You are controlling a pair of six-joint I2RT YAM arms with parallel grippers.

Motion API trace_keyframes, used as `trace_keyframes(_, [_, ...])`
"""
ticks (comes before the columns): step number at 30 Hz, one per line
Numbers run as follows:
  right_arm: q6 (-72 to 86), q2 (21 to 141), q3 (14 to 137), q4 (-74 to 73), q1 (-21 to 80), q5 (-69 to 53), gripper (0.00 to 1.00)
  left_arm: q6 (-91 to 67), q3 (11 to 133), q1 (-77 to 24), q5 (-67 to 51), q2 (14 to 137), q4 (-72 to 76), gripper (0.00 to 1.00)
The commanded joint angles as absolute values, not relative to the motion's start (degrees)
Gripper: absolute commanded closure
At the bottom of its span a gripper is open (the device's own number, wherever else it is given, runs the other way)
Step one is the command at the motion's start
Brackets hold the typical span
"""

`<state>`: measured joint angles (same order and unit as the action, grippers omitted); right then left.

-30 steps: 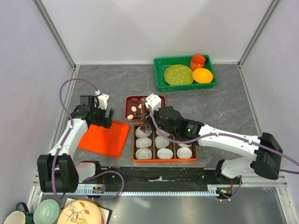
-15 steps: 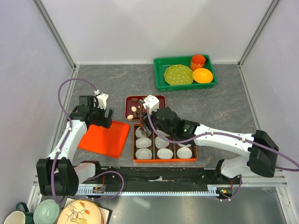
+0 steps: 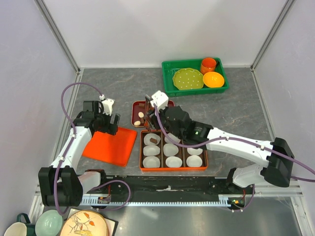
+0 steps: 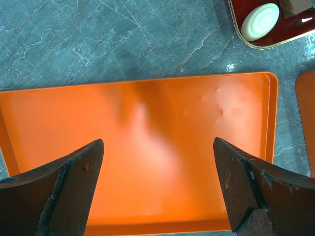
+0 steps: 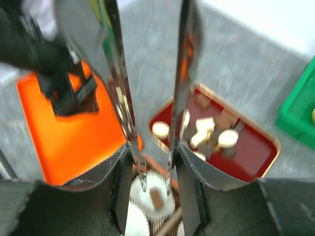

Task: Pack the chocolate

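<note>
Top external: right gripper (image 3: pixel 156 118) is clasping metal tongs (image 3: pixel 146 102) above the orange box (image 3: pixel 173 169). One brown cube (image 3: pixel 152 141) is lying in the box's 10 o'clock cup. Remaining chocolate (image 3: pixel 141 115) is sitting in the red dish (image 3: pixel 134 107) at 12 o'clock. Half a second earlier the tongs were down in that cup. Left gripper (image 3: pixel 103 120) is hovering over the orange lid (image 3: pixel 110 145) at 9 o'clock, unmoved.

Left wrist: fingers are gaping, empty; a cream oval (image 4: pixel 260 20) is showing at 1 o'clock.

Right wrist: blades are standing apart just above the cube. Risk: the tips may be snagging the paper cup (image 5: pixel 142 196) and tipping the cube out.
</note>
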<state>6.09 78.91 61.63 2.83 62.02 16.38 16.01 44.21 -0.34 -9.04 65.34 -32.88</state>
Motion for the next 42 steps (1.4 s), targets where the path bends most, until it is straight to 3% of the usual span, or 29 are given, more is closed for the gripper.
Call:
trace_keyframes(1, [2.55, 81.2, 69.95, 6.33, 60.65, 19.6, 0.53, 16.7, 45.97, -0.18, -8.7, 64.86, -32.17, 0.01])
trace_keyframes(17, [2.38, 103.79, 86.11, 10.11, 48.69, 12.66, 0.52, 17.75, 46.23, -0.18, -9.14, 65.65, -31.91, 0.01])
trace_keyframes(27, [1.14, 116.88, 97.38, 8.79, 47.9, 9.85, 0.44, 17.93, 46.41, 1.58, -9.4, 66.01, -31.82, 0.03])
trace_keyframes(42, [0.53, 121.2, 98.18, 8.7, 46.76, 10.28, 0.41, 18.37, 46.58, 2.02, -9.05, 65.57, -32.34, 0.03])
